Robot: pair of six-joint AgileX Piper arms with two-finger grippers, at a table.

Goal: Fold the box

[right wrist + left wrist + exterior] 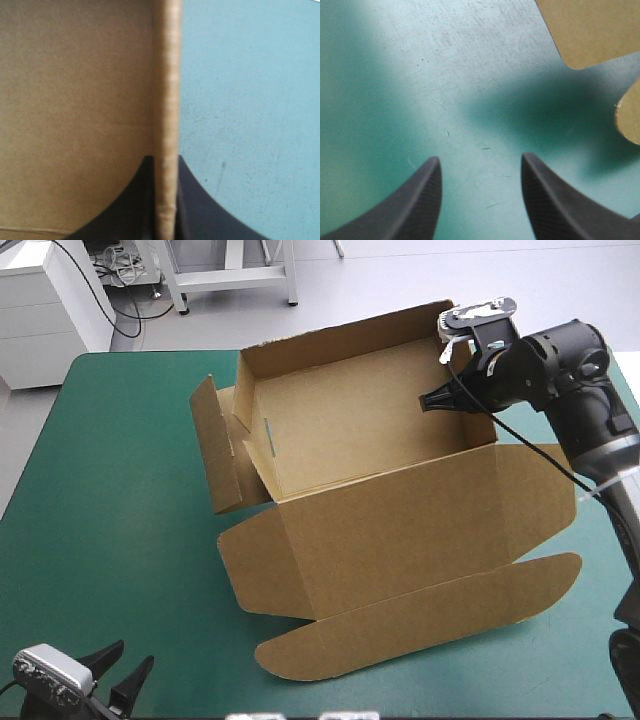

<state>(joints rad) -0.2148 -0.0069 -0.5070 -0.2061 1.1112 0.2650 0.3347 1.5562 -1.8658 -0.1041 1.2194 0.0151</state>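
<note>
The right gripper pinches the right wall of the box. The left gripper, fingers apart, hangs over the teal-green cover beside the box.

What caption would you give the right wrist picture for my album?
Right pincer shut on a raised wall of the brown box, teal-green table cover outside it.

No legible text, label, brand, number or sign in any view. Nothing printed on the plain brown cardboard box, inside or out. Nothing marked on the teal-green table cover either, only scuffs.
</note>
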